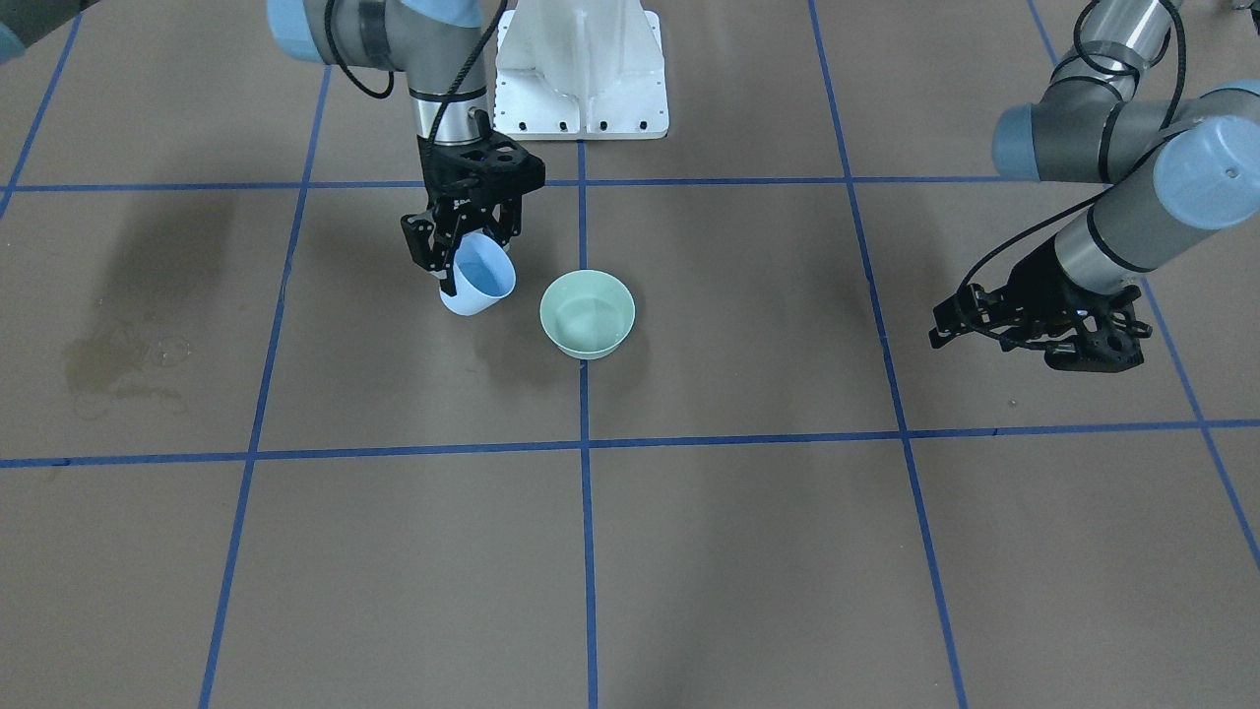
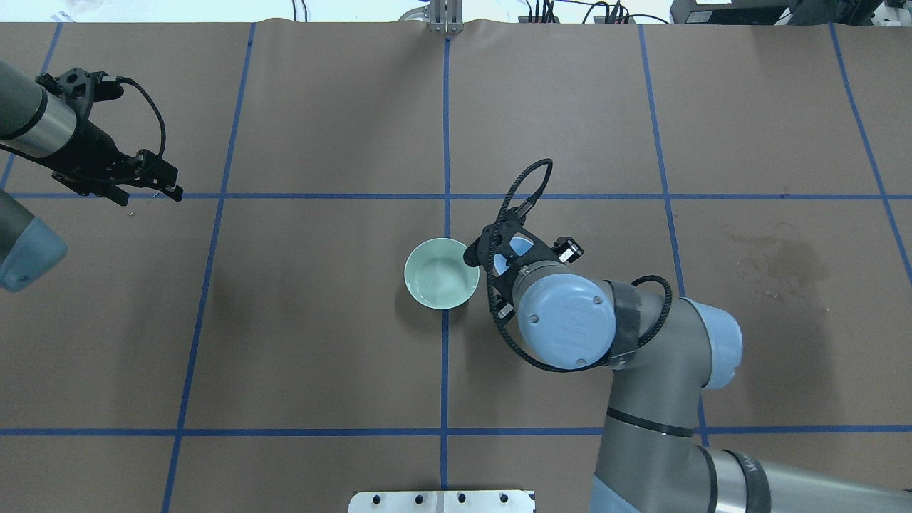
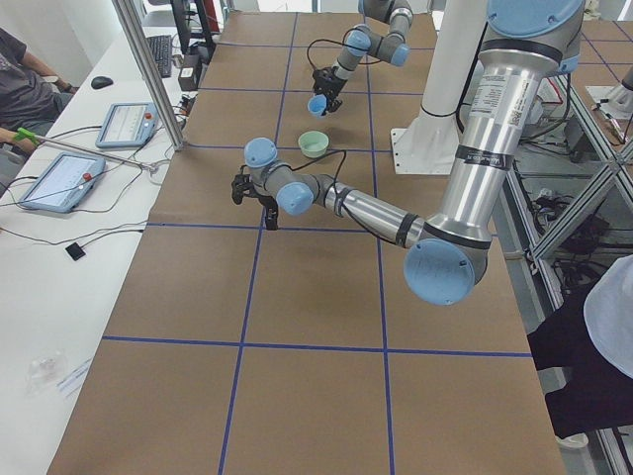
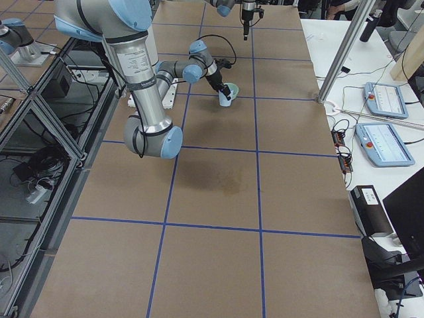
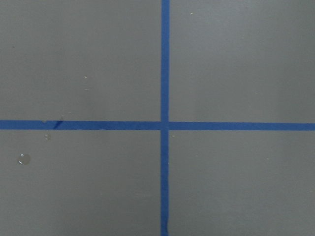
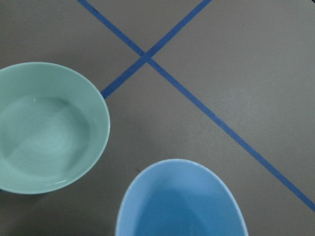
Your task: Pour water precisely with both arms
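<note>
Overhead exterior: right arm (image 2: 641, 342) half-hides blue cup (image 2: 521, 246); stain (image 2: 776, 260) apart.

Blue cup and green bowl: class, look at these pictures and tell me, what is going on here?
The right gripper is shut on the light blue cup and holds it tilted just beside the green bowl, not over it. The bowl looks empty. No stream shows between cup and bowl. The left gripper hangs far off to the side over the table, holding nothing.
</note>
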Motion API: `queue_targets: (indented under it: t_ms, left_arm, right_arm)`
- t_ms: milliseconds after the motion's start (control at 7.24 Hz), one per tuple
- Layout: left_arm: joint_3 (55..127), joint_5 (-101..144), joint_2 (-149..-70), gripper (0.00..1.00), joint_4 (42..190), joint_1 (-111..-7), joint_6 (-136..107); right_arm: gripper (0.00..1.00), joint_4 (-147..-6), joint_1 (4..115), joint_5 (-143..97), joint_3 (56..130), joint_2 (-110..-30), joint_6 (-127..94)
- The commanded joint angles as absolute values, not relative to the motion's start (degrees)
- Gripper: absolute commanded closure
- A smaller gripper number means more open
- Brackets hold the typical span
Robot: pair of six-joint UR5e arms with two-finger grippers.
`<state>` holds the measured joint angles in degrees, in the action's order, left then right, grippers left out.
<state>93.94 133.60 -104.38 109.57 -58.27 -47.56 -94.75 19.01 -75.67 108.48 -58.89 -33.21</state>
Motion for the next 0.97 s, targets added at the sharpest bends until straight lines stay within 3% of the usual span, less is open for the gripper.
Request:
queue_targets:
  t_ms: [0, 829]
  left_arm:
    - [93.34, 133.59, -104.50, 0.01, 109.60, -58.36, -47.11]
    - [92.82, 133.59, -104.33, 0.01, 109.60, -58.36, -47.20]
  right_arm:
    - [0.54, -104.74, 17.93, -73.57, 105.83, -52.48, -31.13]
    - [0.59, -120.56, 17.41, -64.87, 93.01, -38.78, -20.75]
